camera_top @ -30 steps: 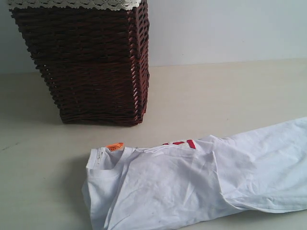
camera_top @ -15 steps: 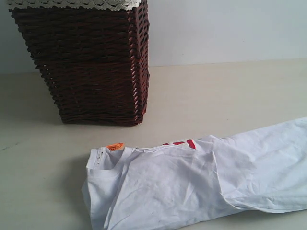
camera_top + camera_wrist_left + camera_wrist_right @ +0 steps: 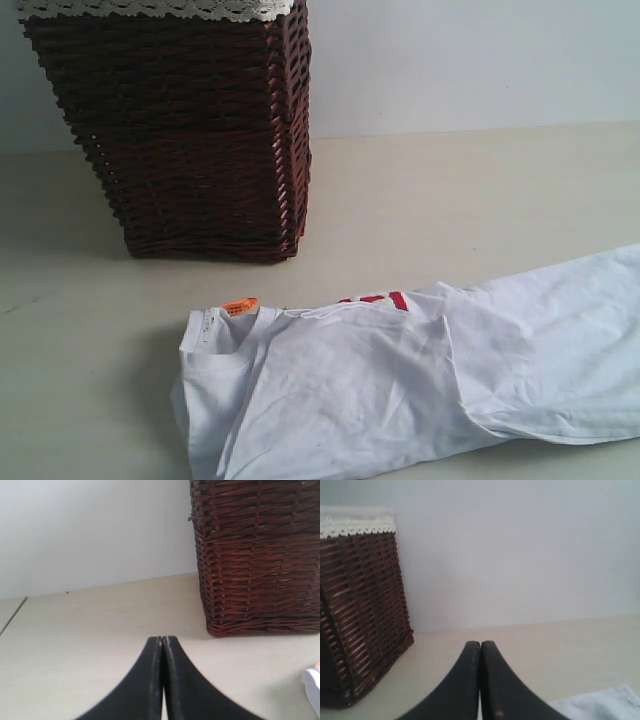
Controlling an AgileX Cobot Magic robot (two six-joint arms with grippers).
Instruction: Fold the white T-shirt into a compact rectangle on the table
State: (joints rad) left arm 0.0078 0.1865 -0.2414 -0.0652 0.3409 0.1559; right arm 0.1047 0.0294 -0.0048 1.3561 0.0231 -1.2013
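The white T-shirt (image 3: 420, 380) lies on the table (image 3: 450, 200) at the front, folded lengthwise into a long band running from left to the right edge. Its orange neck tag (image 3: 238, 306) and a strip of red lettering (image 3: 380, 299) show along the far edge. Neither gripper appears in the exterior view. In the left wrist view my left gripper (image 3: 163, 641) is shut with nothing between its black fingers, above bare tabletop, and a corner of the shirt (image 3: 312, 685) shows at the frame edge. My right gripper (image 3: 480, 645) is likewise shut and empty, with shirt cloth (image 3: 600, 705) beside it.
A tall brown wicker basket (image 3: 190, 140) with white lace edging (image 3: 150, 8) stands at the back left of the table, just beyond the shirt's collar end. A pale wall (image 3: 470, 60) runs behind the table.
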